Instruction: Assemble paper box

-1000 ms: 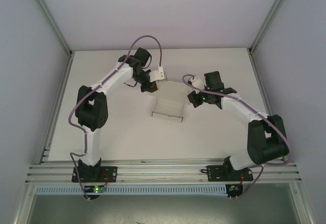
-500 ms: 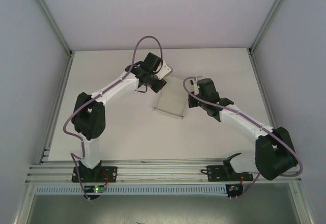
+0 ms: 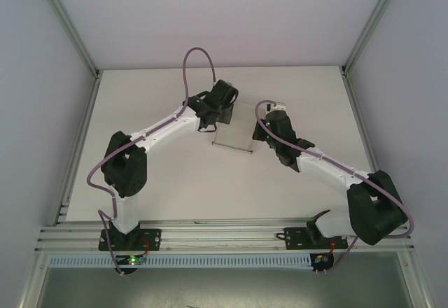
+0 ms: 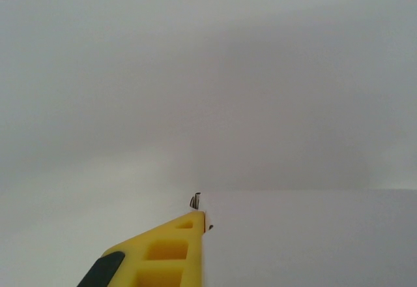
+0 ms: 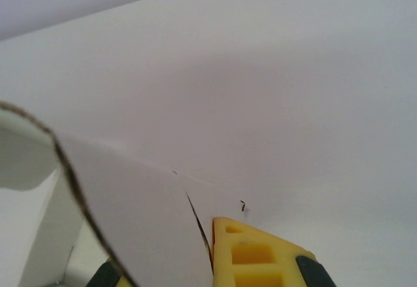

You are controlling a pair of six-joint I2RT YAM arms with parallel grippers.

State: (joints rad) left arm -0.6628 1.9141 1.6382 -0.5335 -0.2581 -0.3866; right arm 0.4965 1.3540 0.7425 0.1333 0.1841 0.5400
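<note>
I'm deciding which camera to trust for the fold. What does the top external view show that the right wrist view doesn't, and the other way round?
Top external: both arms over the table, with the left gripper and right gripper at opposite sides of the paper box, which is tilted between them. Right wrist: a close look at a yellow finger against the card, and the card's curling brown cut edge. Both: the white paper box pinched at the right gripper.

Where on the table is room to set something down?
Bare: the table nearer than the paper box, between the arms, and outside the left arm. Crowded: at the paper box, where left gripper and right gripper meet.
</note>
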